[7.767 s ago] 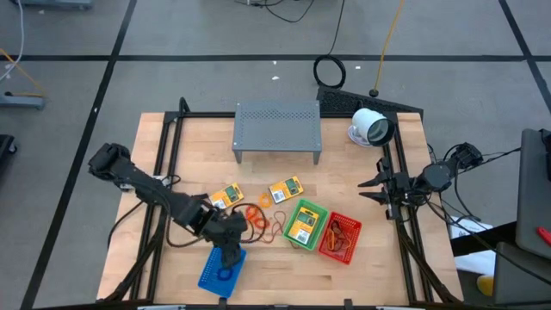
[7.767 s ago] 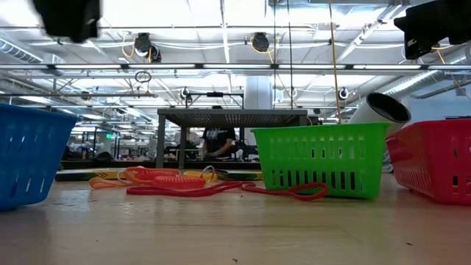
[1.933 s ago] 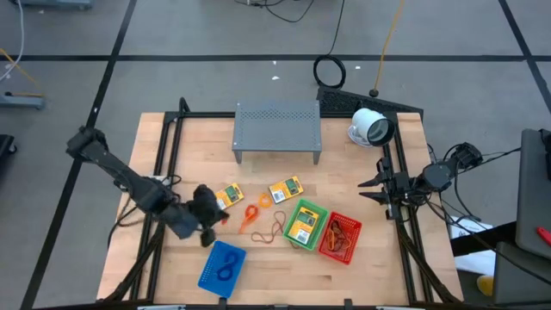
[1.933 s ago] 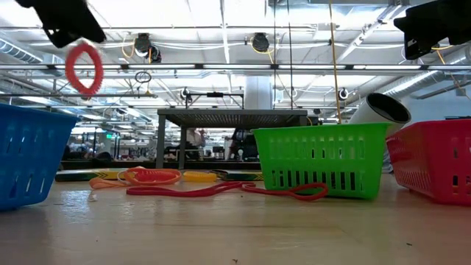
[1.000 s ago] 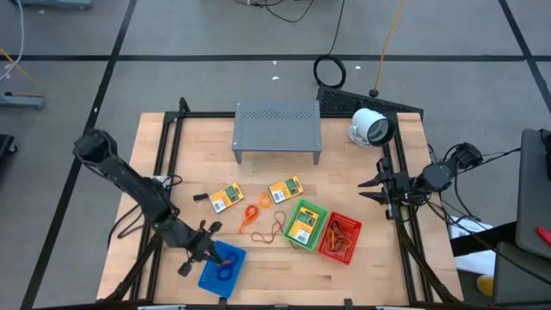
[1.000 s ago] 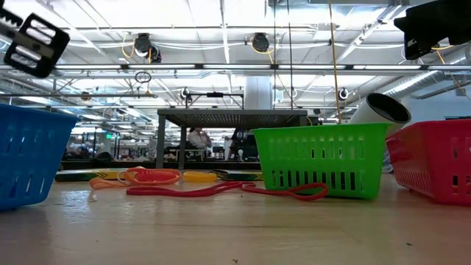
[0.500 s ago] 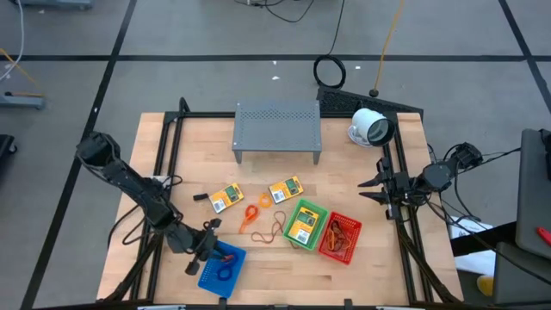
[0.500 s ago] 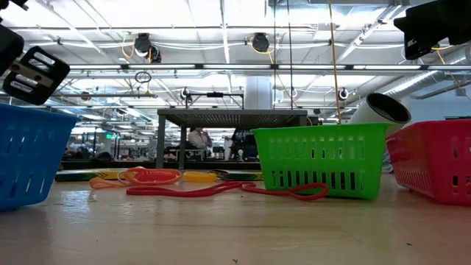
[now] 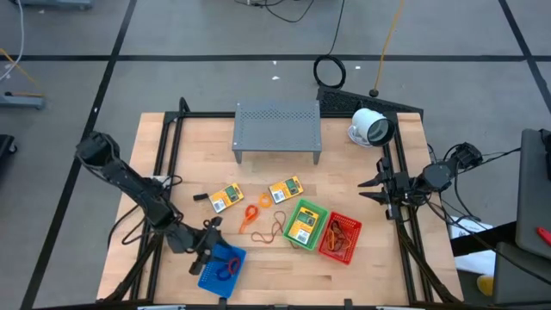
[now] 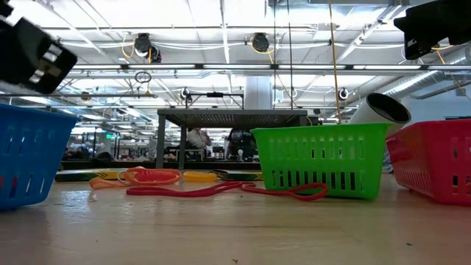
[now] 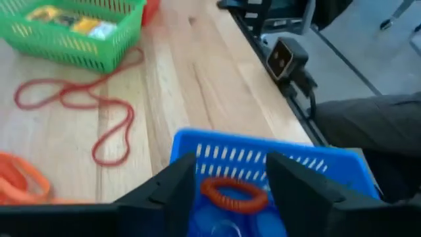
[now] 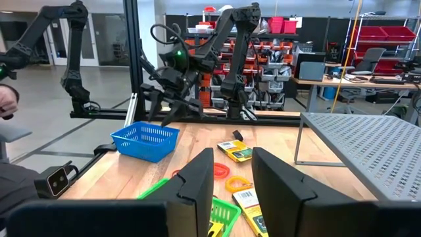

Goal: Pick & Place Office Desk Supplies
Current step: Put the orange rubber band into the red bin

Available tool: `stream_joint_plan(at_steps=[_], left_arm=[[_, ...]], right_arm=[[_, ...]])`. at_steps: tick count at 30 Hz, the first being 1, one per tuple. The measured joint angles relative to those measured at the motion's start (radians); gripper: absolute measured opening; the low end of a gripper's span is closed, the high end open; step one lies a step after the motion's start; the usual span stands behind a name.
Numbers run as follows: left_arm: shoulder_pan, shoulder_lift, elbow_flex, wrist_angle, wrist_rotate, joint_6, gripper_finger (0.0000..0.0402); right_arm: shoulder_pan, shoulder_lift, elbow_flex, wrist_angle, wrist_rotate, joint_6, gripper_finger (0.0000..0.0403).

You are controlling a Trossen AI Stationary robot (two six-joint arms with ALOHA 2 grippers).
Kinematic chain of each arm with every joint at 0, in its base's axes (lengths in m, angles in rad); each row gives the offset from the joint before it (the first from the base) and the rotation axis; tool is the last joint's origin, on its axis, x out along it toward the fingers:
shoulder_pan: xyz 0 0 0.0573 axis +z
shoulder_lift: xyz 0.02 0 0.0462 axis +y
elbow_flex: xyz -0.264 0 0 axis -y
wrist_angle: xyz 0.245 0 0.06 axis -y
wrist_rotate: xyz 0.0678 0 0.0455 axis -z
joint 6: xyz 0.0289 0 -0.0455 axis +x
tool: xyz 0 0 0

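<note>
Now my left gripper (image 9: 209, 244) sits over the blue basket's (image 9: 207, 277) edge like half a second ago, but its jaws have spread wide and hold nothing. The red ring (image 11: 234, 193) it carried earlier lies loose in that basket. My right gripper (image 9: 372, 191) waits at the table's (image 9: 362, 280) right edge, jaws partly apart, empty, unchanged.

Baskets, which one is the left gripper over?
The blue basket, nearest the table's front edge; the left gripper hovers at its rim. Green and red baskets sit farther right.
</note>
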Motion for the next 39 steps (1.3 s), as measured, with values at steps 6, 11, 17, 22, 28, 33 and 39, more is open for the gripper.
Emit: stream_joint_plan(at_steps=[6,11,17,22,28,33,39], left_arm=[[0.063,-0.054,0.151,-0.303,-0.039,-0.017,0.0230],[0.138,-0.084,0.295,-0.669,-0.112,-0.122,0.0227],[0.279,-0.055,0.378,-0.919,0.031,-0.187,0.0207],[0.367,0.024,0.404,-0.932,0.091,-0.205,0.0189],[0.455,0.170,0.483,-0.911,0.151,-0.160,0.0174],[0.512,0.275,0.568,-0.920,0.166,-0.140,0.0168],[0.560,0.404,0.630,-0.926,0.181,-0.139,0.0170]], right_arm=[[0.000,0.000,0.000,0.000,0.000,0.000,0.0095],[0.000,0.000,0.000,0.000,0.000,0.000,0.0095],[0.000,0.000,0.000,0.000,0.000,0.000,0.0095],[0.000,0.000,0.000,0.000,0.000,0.000,0.0095],[0.000,0.000,0.000,0.000,0.000,0.000,0.0096],[0.000,0.000,0.000,0.000,0.000,0.000,0.0094],[0.000,0.000,0.000,0.000,0.000,0.000,0.0096]])
